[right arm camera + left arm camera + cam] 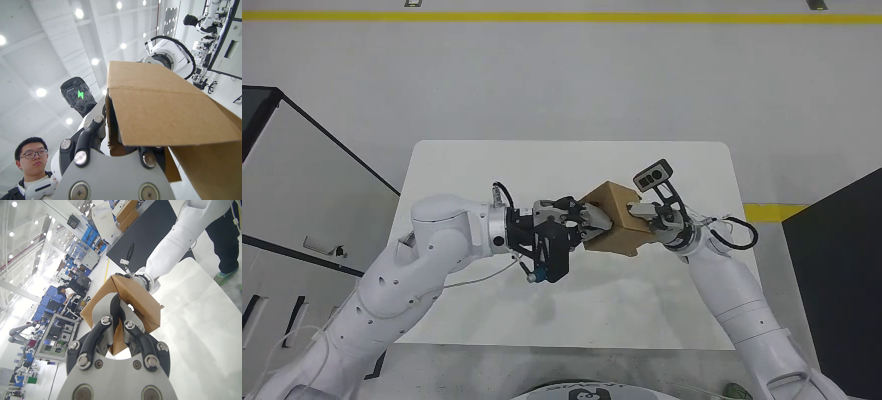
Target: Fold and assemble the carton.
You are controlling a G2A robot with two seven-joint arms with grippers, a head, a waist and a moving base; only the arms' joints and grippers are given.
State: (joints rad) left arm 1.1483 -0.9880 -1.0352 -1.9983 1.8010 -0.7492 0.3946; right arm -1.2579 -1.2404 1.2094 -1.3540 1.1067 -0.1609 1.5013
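Note:
A brown cardboard carton (616, 217) is held in the air above the middle of the white table (472, 180), between both arms. My left gripper (582, 222) is at its left end, shut on a flap of the carton (130, 298), the dark fingers (115, 306) pinching the cardboard edge. At the opposite end my right gripper (644, 214) is shut on a wall of the carton (151, 106), with one finger inside the open end. The carton's flaps stand partly open in both wrist views.
The white table has bare surface in front of and behind the carton. A dark cabinet (832, 250) stands off the table's right edge and a grey panel (292, 180) off its left edge.

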